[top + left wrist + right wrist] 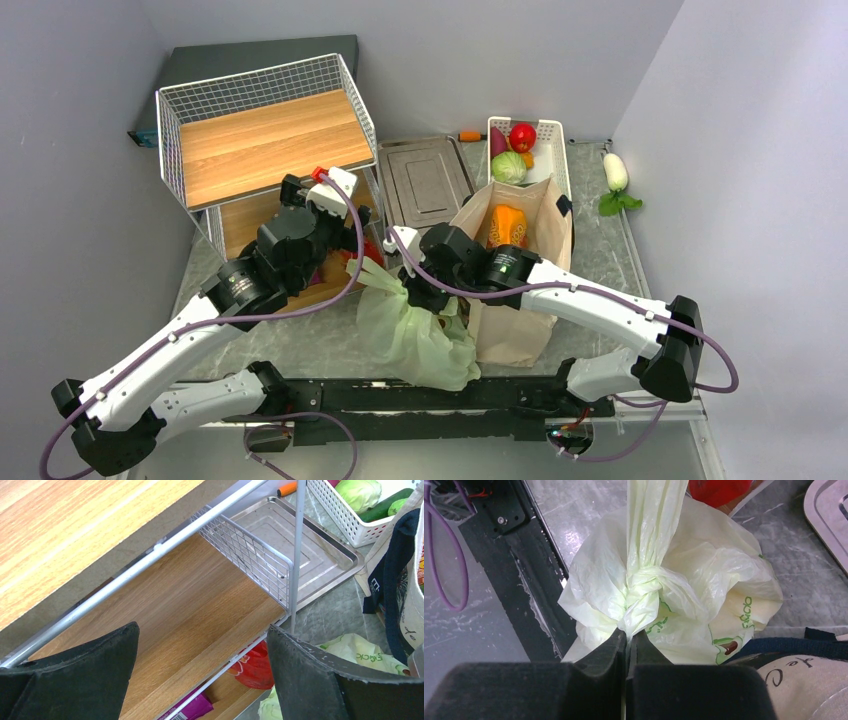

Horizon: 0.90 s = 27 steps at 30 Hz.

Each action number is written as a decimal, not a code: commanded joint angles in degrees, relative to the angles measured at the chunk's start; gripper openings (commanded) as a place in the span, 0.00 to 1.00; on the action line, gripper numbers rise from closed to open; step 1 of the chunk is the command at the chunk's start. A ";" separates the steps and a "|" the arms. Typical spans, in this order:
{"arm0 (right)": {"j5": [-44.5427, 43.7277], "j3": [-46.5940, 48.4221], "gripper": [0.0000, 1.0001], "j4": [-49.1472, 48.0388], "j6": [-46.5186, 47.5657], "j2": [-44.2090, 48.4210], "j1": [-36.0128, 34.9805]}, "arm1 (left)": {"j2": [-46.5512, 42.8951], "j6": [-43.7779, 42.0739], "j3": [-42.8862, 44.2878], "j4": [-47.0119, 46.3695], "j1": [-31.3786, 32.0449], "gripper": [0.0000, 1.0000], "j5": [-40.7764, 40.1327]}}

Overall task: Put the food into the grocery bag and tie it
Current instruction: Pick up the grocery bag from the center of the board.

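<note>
At the bottom centre of the overhead view, just past the arm bases, the grocery bag (pixel 415 335) slumps on the table (pixel 300 345), pale green and crinkled, touching the canvas tote (pixel 515 310) on its right.

Over to the right wrist view: the right gripper (pixel 626 650) has its fingers pinched nearly flat together on a twisted tail of that bag, right under a knot (pixel 644 582). That looks like a sensible bite, close enough to cinch the knot with a short pull. A second twisted strand climbs from the knot out of the top of the frame. The food? The plastic is too cloudy, so I cannot tell what sits inside.

With a knot formed, I'd say the tying is in its last stage.

Further up and to the left, the left gripper (pixel 202 630) hangs with its jaws wide apart and nothing between them. It sits by the lower wooden shelf of the wire rack (pixel 260 130), parked clear of the bag, it seems.

Beyond, upper centre, lie the metal tray (pixel 425 180) and the white basket (pixel 545 135) of vegetables.
</note>
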State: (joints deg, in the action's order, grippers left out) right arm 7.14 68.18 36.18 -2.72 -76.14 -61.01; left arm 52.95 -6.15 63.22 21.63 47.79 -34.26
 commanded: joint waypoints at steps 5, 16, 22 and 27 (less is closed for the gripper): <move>4.76 4.98 0.00 -0.46 1.02 4.20 -0.26 | -1.36 -0.20 1.08 -7.20 -1.43 0.99 -3.28; -1.24 12.42 0.00 -2.03 1.95 5.90 -0.31 | -1.35 0.79 1.13 -6.88 -1.65 0.99 -3.47; -5.28 15.26 0.00 -4.82 2.19 7.93 -0.33 | -1.53 0.52 0.88 -7.17 -1.69 0.99 -3.97; -12.16 18.68 0.00 -7.23 2.19 10.97 -0.32 | -1.61 1.02 0.94 -7.30 -1.76 0.99 -4.47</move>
State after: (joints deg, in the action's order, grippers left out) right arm 2.20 81.10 37.17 -1.34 -70.37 -61.08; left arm 52.71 -5.06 63.05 21.12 47.46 -35.11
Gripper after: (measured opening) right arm 0.020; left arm 0.992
